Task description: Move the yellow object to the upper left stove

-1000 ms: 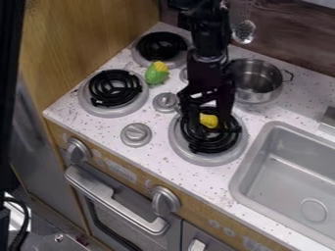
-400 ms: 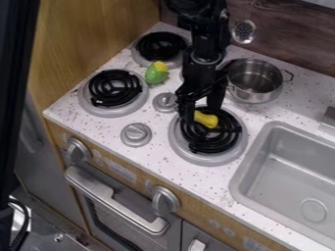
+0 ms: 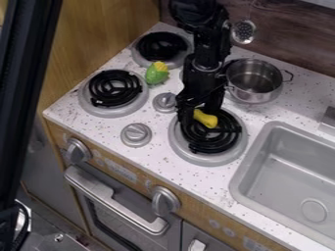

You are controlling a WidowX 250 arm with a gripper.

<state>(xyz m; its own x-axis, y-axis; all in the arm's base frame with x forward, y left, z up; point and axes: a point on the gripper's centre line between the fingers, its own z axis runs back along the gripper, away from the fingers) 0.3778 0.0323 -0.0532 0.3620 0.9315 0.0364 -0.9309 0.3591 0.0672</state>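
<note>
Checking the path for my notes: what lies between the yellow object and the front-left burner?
In the camera view, a silver knob nearer the front-left burner, then part of the gripper by the yellow object.

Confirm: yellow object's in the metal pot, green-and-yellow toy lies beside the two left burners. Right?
Pot's wrong: the camera view shows the yellow object at the burner nearest the sink, not in the metal pot. Green-and-yellow toy does lie beside the two left burners.
</note>
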